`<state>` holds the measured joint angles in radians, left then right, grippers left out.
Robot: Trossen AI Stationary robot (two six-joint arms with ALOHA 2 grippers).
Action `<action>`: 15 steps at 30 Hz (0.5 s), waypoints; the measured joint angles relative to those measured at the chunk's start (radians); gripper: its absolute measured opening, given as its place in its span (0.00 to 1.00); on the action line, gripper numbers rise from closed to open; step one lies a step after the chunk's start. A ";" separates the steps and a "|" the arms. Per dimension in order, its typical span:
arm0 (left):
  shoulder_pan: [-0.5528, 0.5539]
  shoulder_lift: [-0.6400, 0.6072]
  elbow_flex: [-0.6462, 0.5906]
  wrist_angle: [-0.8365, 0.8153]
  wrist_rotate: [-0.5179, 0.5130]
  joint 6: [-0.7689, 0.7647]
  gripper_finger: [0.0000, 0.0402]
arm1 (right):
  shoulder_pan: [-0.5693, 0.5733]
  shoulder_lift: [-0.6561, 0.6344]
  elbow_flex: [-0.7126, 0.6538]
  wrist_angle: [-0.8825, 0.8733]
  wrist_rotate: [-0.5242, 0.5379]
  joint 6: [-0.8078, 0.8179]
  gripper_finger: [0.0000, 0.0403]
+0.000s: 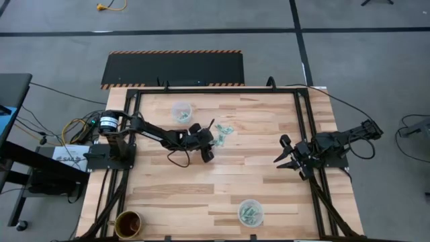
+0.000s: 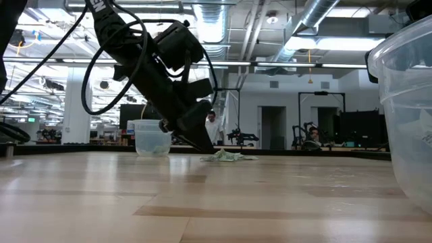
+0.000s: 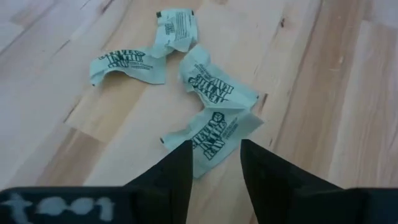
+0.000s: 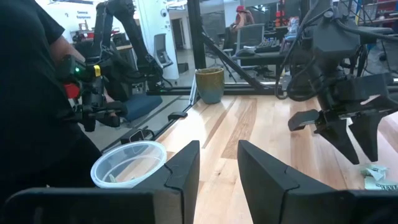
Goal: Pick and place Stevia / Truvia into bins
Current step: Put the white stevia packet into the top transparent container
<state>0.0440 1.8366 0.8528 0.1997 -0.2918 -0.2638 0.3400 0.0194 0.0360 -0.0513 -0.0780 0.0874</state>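
- High view: a pale wood surface (image 1: 222,181) stands on a grey floor. One clear cup (image 1: 181,110) sits at the far side and another clear cup (image 1: 250,212) at the near edge; each already holds some green packets. A small heap of loose packets (image 1: 224,131) lies just beside the left gripper (image 1: 207,153), so some sorting looks done and that heap is left. A brown cup (image 1: 127,223) stands at the near left corner. The right gripper (image 1: 287,160) waits at the right side, well apart from the packets.
- Low view: the left arm slants down, its tip just above the wood, beside the crumpled packets (image 2: 229,156); the far cup (image 2: 152,137) stands behind.
- Left wrist view: the jaws are parted, released, holding nothing. Four crumpled packets (image 3: 214,134) lie flat on the wood, the nearest showing between the finger tips.
- Right wrist view: the right jaws stand parted and empty, near the near cup (image 4: 129,163), with a dark-clothed person at the side.
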 joint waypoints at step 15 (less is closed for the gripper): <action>0.023 0.076 0.009 0.043 0.059 0.015 0.31 | 0.000 0.001 0.000 0.000 0.000 0.000 0.25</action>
<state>0.0673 1.9125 0.8616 0.2428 -0.2327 -0.2485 0.3397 0.0200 0.0360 -0.0517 -0.0780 0.0875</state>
